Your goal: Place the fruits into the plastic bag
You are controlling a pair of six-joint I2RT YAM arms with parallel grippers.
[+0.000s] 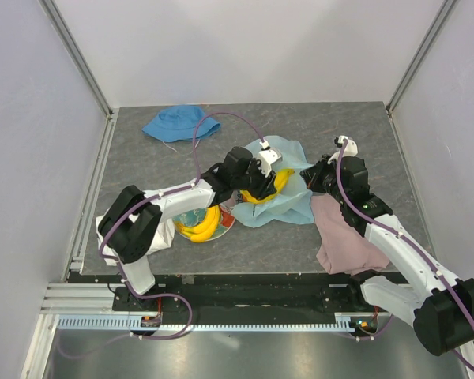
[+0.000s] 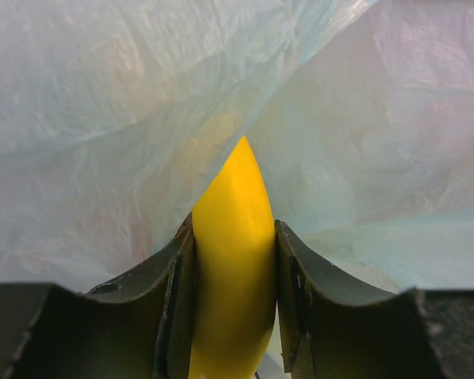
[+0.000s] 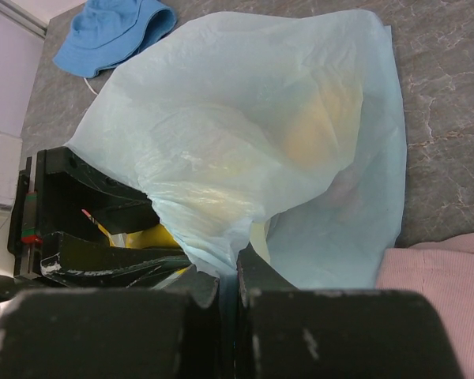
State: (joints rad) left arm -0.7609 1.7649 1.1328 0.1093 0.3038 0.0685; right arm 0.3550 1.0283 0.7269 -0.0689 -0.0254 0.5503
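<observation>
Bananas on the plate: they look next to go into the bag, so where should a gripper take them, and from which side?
Likely from above, jaws closing across the bananas at mid-curve, over their narrow width. They lie flat on the plate, and the left arm covers their far part, so the exposed near arc is easiest to reach.

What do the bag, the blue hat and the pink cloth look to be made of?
The plastic bag looks like thin, translucent, slightly glossy film: fine crinkles, and the banana shows yellow through it. The blue hat looks like soft matte fabric, perhaps cotton. The pink cloth is matte textile with faint ribbing, possibly knit.
</observation>
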